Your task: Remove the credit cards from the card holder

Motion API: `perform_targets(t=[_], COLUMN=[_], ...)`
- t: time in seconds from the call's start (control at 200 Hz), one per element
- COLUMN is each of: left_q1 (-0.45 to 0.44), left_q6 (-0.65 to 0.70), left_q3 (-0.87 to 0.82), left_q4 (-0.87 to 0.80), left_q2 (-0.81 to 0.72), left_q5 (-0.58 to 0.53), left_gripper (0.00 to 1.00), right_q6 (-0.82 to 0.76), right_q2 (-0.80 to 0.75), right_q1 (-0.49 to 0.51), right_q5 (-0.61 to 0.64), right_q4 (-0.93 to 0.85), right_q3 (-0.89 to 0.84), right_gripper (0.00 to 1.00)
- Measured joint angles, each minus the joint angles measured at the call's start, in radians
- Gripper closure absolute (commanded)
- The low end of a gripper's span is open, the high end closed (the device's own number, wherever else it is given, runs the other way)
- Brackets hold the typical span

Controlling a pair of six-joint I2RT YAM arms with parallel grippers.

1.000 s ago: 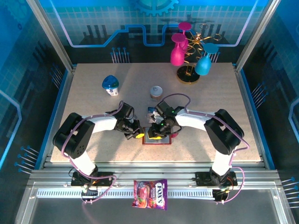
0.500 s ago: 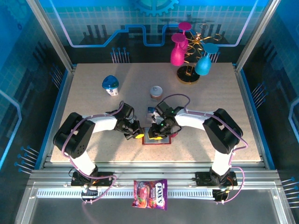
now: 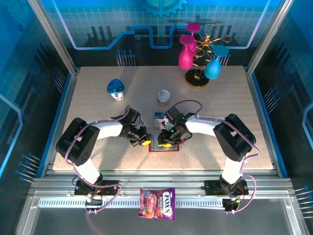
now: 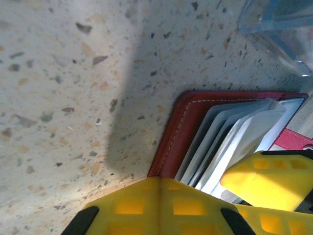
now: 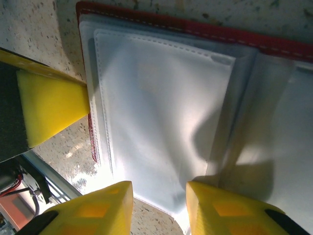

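The red card holder (image 3: 164,146) lies open on the table between both arms, its red stitched edge (image 4: 171,132) and grey-white see-through pockets (image 5: 161,107) showing. I cannot tell the credit cards apart from the pocket leaves. My left gripper (image 4: 162,196) is shut, its tips pressed down at the holder's left edge (image 3: 145,142). My right gripper (image 5: 159,200) hovers low over the pockets, open, with its fingers standing apart above one pocket leaf. One right finger (image 4: 269,176) shows beside the fanned leaves.
A clear plastic box (image 4: 279,24) lies just beyond the holder (image 3: 159,116). Farther back stand a small jar (image 3: 164,96), a blue-and-white container (image 3: 116,89) and a rack with pink and teal glasses (image 3: 198,58). A candy packet (image 3: 157,203) lies on the front rail.
The right gripper has shifted slightly to the right over the open holder. The left gripper has stayed pressed on the holder's edge.
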Motion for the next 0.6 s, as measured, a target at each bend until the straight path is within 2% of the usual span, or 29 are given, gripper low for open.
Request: perform_targets(t=[0.6], left_q1=[-0.005], left_q6=[-0.03], left_q3=[0.019], left_q4=[-0.019], left_q2=[-0.069], left_q5=[-0.006], left_gripper=[0.84], right_q6=[0.034], right_q2=[-0.015], right_q1=[-0.04], right_q5=[-0.08], right_q4=[0.11], right_q3=[-0.075], right_gripper=[0.64])
